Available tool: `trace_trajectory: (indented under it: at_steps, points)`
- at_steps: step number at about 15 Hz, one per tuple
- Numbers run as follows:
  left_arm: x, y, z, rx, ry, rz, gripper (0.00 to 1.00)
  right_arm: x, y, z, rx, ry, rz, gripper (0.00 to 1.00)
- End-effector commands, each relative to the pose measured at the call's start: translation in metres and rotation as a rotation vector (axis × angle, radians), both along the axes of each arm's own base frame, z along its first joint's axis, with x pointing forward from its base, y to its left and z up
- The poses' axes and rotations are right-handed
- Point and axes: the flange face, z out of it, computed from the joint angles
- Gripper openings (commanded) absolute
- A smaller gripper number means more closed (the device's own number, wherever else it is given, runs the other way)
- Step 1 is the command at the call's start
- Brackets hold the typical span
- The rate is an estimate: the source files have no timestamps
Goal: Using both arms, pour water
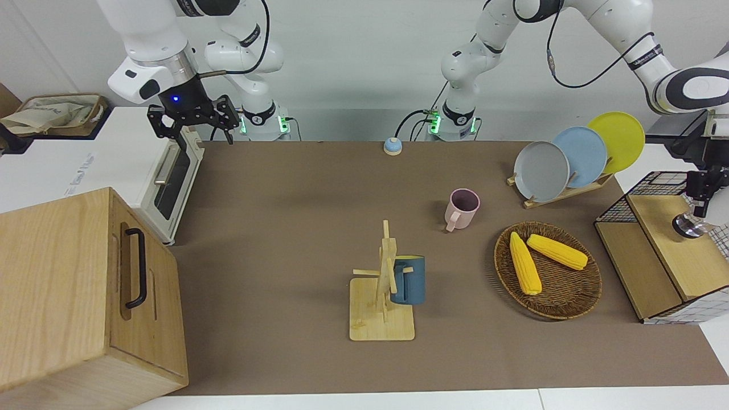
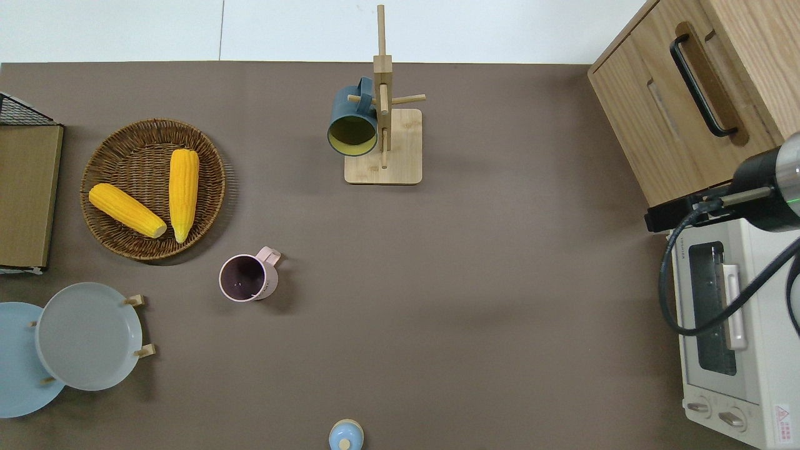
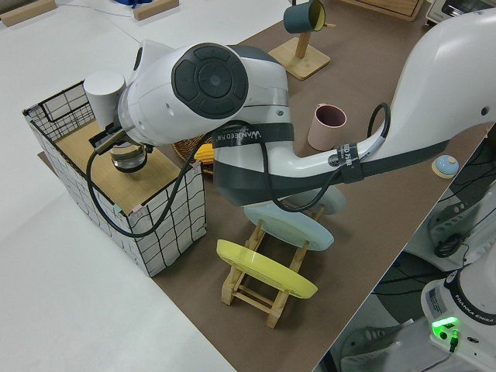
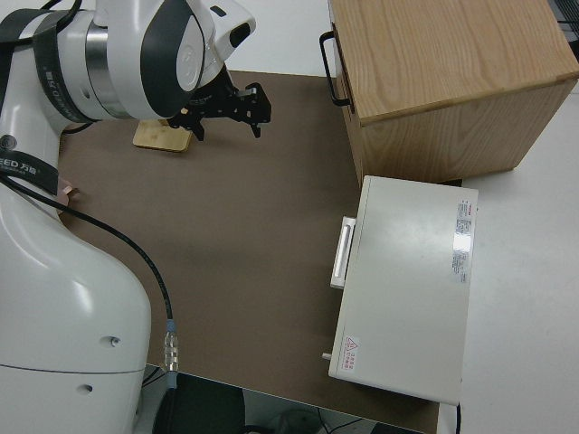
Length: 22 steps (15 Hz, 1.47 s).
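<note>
My right gripper [image 1: 193, 132] hangs open and empty in the air over the edge of the white toaster oven [image 1: 171, 176]; the right side view shows it [image 4: 226, 127] spread wide. My left gripper [image 1: 697, 208] holds a white container with a silvery end over the wooden top of the wire shelf [image 1: 666, 256]. The left arm partly hides that gripper in the left side view, where the silvery end [image 3: 128, 159] shows. A pink mug [image 1: 462, 208] stands upright mid-table. A blue mug [image 1: 410, 279] hangs on the wooden mug rack [image 1: 381, 324]. No water shows.
A wicker basket [image 1: 569, 302] with two corn cobs lies beside the wire shelf. A plate rack [image 1: 561, 193] holds three plates. A wooden cabinet [image 1: 74, 296] stands at the right arm's end. A small blue bell [image 1: 392, 146] sits near the robots.
</note>
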Motion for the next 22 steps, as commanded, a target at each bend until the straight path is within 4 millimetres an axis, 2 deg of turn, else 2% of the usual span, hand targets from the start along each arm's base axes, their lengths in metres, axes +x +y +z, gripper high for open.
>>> trace_trajectory:
  at_steps: [1,3,8,10,11,12,13,17,22]
  points:
    - [0.000,0.005,-0.002,0.008,-0.036,-0.005,0.10,-0.002,-0.001,0.004,-0.003,-0.012,-0.002,0.987]
    - [0.002,0.006,-0.011,0.009,-0.025,-0.014,0.10,-0.002,-0.001,0.004,-0.003,-0.012,-0.002,0.987]
    - [0.003,0.008,-0.018,0.012,-0.019,-0.018,0.12,-0.002,-0.001,0.004,-0.003,-0.012,-0.002,0.987]
    - [0.003,0.008,-0.018,0.011,-0.018,-0.019,0.18,-0.002,-0.001,0.004,-0.003,-0.013,-0.002,0.987]
    - [0.003,0.008,-0.018,0.011,-0.018,-0.019,0.41,-0.002,-0.001,0.004,-0.003,-0.013,-0.002,0.987]
    - [0.003,0.008,-0.018,0.011,-0.018,-0.019,0.95,-0.002,-0.001,0.004,-0.003,-0.012,-0.002,0.987]
    - [0.003,0.008,-0.018,0.011,-0.018,-0.019,1.00,-0.002,-0.001,0.004,-0.003,-0.013,-0.002,0.987]
    - [0.001,0.010,-0.018,0.011,-0.016,-0.017,1.00,-0.002,-0.001,0.004,-0.003,-0.013,-0.002,0.987]
    - [-0.001,0.006,-0.007,0.004,0.022,0.010,1.00,-0.002,-0.001,0.004,-0.003,-0.012,-0.002,0.987]
